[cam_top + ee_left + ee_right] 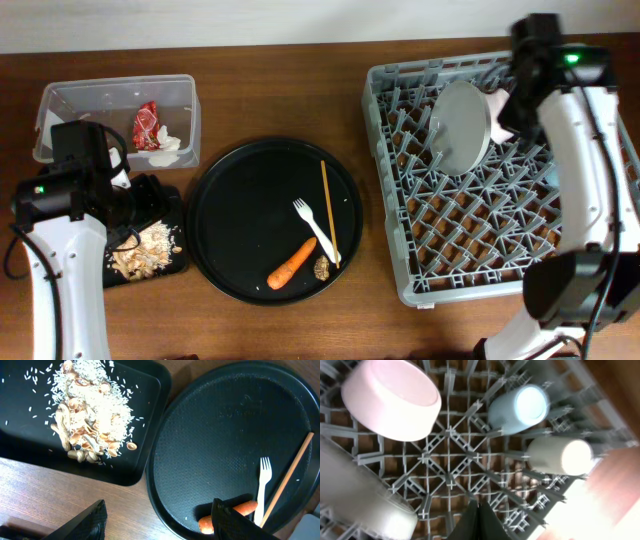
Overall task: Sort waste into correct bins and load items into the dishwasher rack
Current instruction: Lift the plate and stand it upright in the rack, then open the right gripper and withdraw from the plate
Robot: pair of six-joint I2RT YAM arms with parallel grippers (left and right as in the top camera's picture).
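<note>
The grey dishwasher rack [420, 250] holds the grey-white plate [460, 125] on edge, and the pale pink bowl [390, 397], blue cup [520, 407] and white cup [560, 455] upside down. My right gripper [479, 522] is shut and empty above the rack's lattice. My left gripper [160, 525] is open and empty over the table, between the flat black tray [145, 435] with rice scraps [92, 405] and the round tray. The carrot [292, 263], brown lump [323, 268], white fork [318, 230] and one chopstick [329, 210] lie on the round tray. The clear tub [70, 100] holds the red wrapper [147, 125] and tissue [168, 143].
The large round black tray [240, 220] sits mid-table between the bins and the rack. In the left wrist view its rim [165, 485] lies just right of the flat tray's corner. Bare wooden table [300, 100] lies behind it.
</note>
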